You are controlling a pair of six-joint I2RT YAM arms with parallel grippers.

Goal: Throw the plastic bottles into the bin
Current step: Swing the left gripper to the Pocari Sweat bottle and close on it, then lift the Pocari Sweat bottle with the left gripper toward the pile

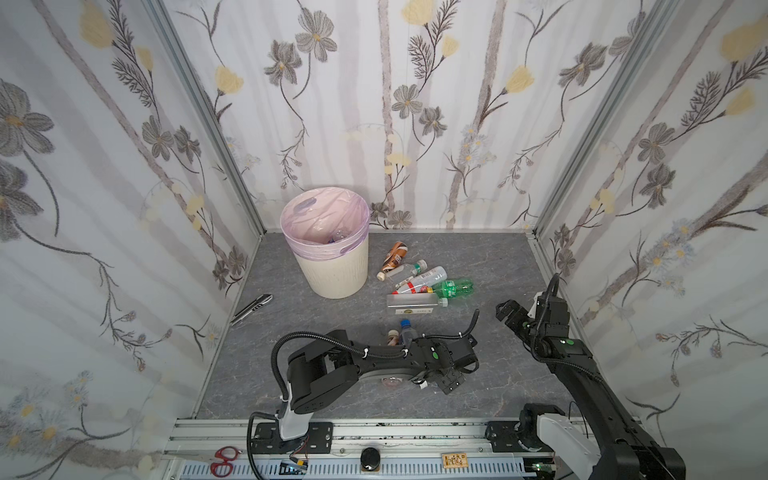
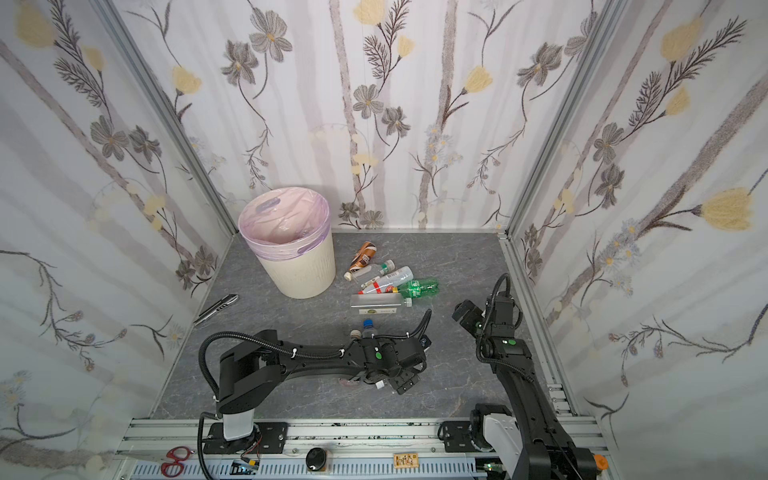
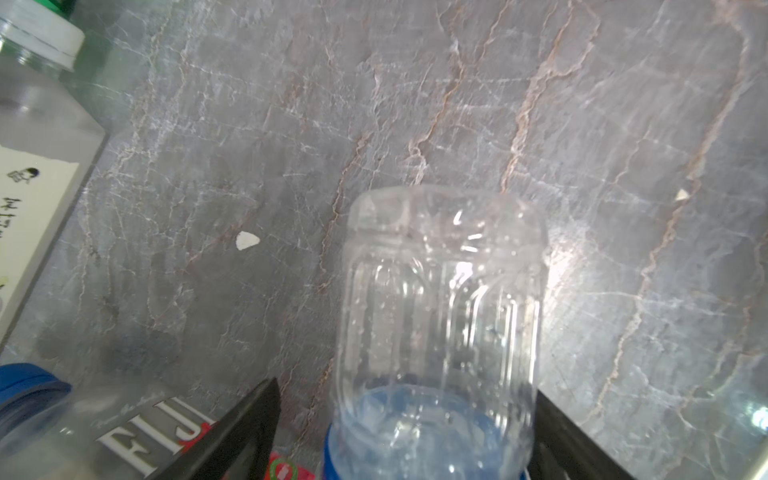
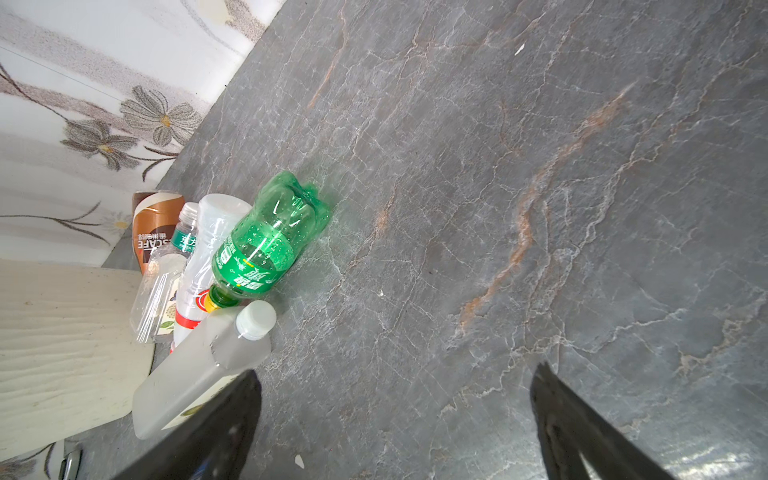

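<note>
Clear plastic, the near bottle [image 3: 440, 299] lies between our left gripper's [image 3: 405, 386] parted fingers [image 3: 245, 428], unpinched, well short of the bin [image 1: 332, 274]; squeezed off-centre, it could squirt away. Our right gripper [image 4: 397, 370] gapes empty. Other bottles [image 1: 419, 280] lie beside the bin; only a top view shows one bottle [image 1: 338, 236] inside.

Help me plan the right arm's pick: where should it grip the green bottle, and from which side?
Probably best to take the green bottle across its wide body near the base, coming down from above at that end. It lies flat with its base jutting free, while its neck is tucked in by the white-capped bottle.
</note>
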